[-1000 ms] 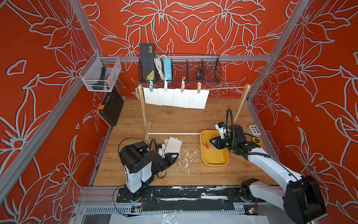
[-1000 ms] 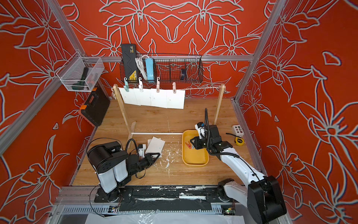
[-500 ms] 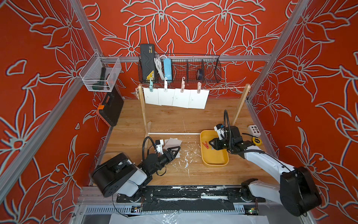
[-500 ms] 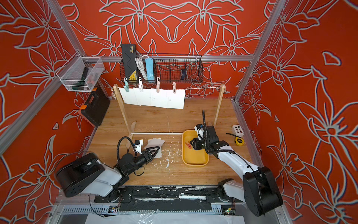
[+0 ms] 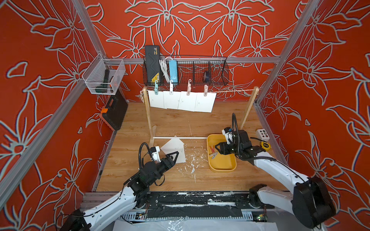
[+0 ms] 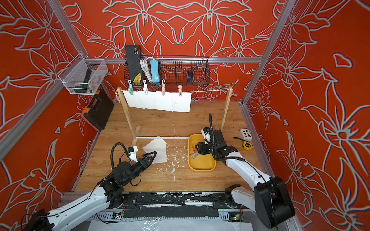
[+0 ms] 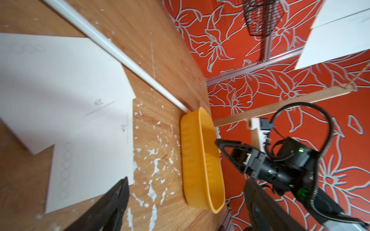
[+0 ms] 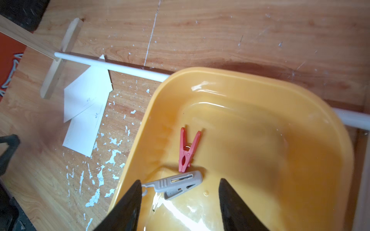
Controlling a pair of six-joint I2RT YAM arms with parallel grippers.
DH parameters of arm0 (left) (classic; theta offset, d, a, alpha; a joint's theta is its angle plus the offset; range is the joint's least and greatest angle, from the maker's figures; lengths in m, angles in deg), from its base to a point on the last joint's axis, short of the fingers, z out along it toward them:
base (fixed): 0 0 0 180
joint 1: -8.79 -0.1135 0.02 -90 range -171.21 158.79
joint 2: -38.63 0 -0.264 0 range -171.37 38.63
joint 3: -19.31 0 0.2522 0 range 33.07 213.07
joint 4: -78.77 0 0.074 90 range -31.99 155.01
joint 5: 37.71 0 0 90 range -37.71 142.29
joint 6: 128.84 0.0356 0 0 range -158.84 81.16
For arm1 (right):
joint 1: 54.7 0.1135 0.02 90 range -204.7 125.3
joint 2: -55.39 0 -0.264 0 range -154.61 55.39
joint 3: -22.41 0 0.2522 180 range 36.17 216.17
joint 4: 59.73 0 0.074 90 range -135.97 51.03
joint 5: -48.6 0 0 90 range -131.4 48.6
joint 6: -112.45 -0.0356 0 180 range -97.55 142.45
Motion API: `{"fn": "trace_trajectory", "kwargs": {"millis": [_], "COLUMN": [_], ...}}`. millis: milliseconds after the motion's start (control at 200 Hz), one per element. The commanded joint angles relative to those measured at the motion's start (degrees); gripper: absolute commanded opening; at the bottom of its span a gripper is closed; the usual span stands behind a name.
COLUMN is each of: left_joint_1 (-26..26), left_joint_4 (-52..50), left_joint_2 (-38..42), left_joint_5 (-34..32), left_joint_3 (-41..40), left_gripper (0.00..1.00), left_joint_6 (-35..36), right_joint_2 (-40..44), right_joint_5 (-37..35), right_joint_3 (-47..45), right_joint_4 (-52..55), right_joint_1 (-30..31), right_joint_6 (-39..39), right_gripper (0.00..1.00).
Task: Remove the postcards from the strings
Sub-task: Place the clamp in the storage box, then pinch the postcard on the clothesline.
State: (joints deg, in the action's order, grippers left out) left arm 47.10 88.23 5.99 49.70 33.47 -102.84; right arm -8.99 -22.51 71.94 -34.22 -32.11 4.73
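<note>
Several white postcards (image 5: 181, 100) (image 6: 158, 101) hang by pastel pegs (image 5: 171, 86) from the string (image 5: 234, 91) between two wooden posts. Two more postcards (image 5: 174, 149) (image 6: 157, 150) (image 7: 66, 90) (image 8: 88, 104) lie overlapped on the table. My left gripper (image 5: 174, 157) (image 6: 153, 156) (image 7: 186, 204) stands open at their near edge, nothing between its fingers. My right gripper (image 5: 217, 149) (image 6: 197, 150) (image 8: 180, 200) is open over the yellow tray (image 5: 222, 168) (image 8: 200, 74). A grey peg (image 8: 176, 184) and a red peg (image 8: 187, 150) lie in the tray just ahead of its fingers.
The stand's white rod (image 5: 180, 137) runs along the table between the posts' feet. A wire basket (image 5: 186, 72) hangs on the back rail and a clear bin (image 5: 103, 80) on the left wall. A black tool case (image 5: 114, 112) leans at the left wall. A button box (image 5: 262, 134) and a tape measure (image 5: 264, 144) sit right of the tray.
Both grippers have opened. The left arm's body has swung down and to the left while its gripper stayed by the loose cards. The right gripper stays over the tray.
</note>
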Motion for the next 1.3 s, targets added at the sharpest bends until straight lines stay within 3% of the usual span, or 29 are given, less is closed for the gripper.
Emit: {"fn": "trace_trajectory", "kwargs": {"millis": [0,120,310,591,856,976,1021,1091,1291], "left_joint_1": [-0.2,-0.2,-0.2,0.7,8.8,9.3,9.1,9.3,8.4], "left_joint_4": [-5.6,-2.7,13.5,37.1,63.9,81.5,81.9,81.9,82.0], "left_joint_2": [-2.0,-7.4,-13.5,-23.5,-44.9,-60.2,-64.1,-68.4,-78.7], "left_joint_5": [0.4,3.3,8.0,9.9,1.7,0.1,0.1,2.5,0.6], "left_joint_3": [0.6,4.4,4.8,8.7,15.7,20.7,24.4,30.7,45.2], "left_gripper": [0.78,0.83,0.86,0.94,0.92,0.91,0.9,0.89,0.9], "left_joint_6": [3.2,8.2,9.6,12.4,21.8,19.7,18.2,21.5,21.6], "right_joint_2": [3.2,7.5,14.0,12.7,5.4,1.5,0.2,-1.7,-5.6], "right_joint_5": [-1.2,0.7,1.9,6.1,9.9,11.7,12.2,12.7,14.7], "right_joint_3": [3.1,4.8,11.0,27.6,42.7,49.4,51.4,53.8,58.7], "right_joint_4": [3.3,5.3,10.8,16.6,15.5,14.6,14.4,14.1,12.7], "right_joint_1": [0.6,1.2,1.6,1.7,1.6,1.5,1.4,1.3,-0.2], "right_joint_6": [0.4,1.1,5.2,11.3,15.2,16.7,17.0,17.9,19.0], "right_gripper": [0.61,0.62,0.69,0.78,0.81,0.81,0.81,0.81,0.8]}}
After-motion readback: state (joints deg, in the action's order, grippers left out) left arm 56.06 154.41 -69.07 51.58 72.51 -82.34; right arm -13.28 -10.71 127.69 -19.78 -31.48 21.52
